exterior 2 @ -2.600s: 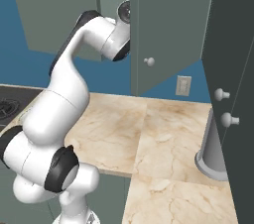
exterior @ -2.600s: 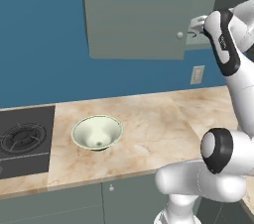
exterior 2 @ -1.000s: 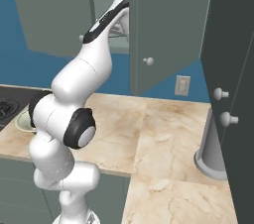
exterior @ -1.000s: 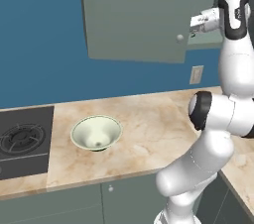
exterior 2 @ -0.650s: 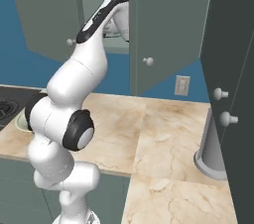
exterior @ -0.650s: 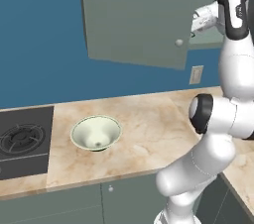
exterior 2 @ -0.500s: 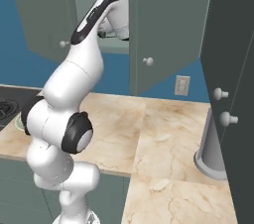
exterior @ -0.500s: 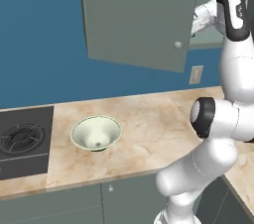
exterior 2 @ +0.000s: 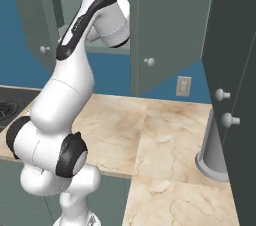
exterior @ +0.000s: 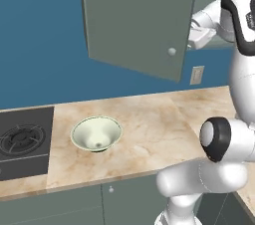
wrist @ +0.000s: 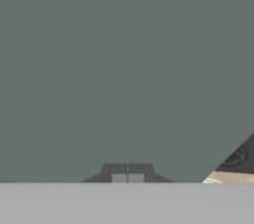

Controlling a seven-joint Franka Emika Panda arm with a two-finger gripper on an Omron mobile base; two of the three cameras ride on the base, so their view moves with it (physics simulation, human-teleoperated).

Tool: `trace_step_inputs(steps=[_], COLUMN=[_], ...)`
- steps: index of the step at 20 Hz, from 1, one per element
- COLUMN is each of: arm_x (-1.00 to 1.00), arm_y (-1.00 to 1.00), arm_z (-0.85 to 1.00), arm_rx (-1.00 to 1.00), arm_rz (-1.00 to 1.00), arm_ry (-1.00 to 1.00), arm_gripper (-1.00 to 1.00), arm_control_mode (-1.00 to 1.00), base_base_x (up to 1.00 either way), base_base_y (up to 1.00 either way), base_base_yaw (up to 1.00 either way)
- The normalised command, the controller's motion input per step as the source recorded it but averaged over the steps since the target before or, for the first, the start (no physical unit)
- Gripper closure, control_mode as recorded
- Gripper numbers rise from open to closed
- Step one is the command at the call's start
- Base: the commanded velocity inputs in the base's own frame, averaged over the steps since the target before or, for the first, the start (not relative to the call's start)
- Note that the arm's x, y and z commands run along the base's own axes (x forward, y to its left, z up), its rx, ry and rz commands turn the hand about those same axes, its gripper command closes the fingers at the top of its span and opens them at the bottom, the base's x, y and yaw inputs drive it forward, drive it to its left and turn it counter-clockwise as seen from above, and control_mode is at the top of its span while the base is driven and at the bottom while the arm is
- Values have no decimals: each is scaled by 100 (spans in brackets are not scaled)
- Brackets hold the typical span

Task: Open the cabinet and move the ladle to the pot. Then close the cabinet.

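Left base view: cabinet (exterior: 134,20) up on the blue wall, flat grey-green door swung partly open, small pale knob (exterior: 172,51) near its lower right corner. Arm reared up high at right, gripper (exterior: 192,40) tucked just behind the door's free edge. Pale bowl (exterior: 96,133) on the marble counter (exterior: 149,119).

Right base view: door (exterior 2: 31,15) angled outward at left, wrist raised beside the opening.

Hand view: grey door panel (wrist: 124,69) close ahead, fingertips (wrist: 119,178) pressed together, nothing clamped.
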Motion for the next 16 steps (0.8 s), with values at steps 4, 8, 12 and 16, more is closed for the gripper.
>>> trace_step_inputs(steps=[4, 8, 12, 16], arm_x=[-100, -100, -72, -28], arm_y=[33, 32, 21, 0], arm_z=[-6, 0, 0, 0], arm_rx=[0, 0, 1, 7], arm_rz=[16, 16, 10, 0], arm_ry=[-6, -6, -5, -3], arm_gripper=[100, 100, 100, 100], arm_control_mode=[-100, -100, -100, -100], base_base_x=[0, 0, 0, 0], base_base_y=[0, 0, 0, 0], base_base_yaw=[0, 0, 0, 0])
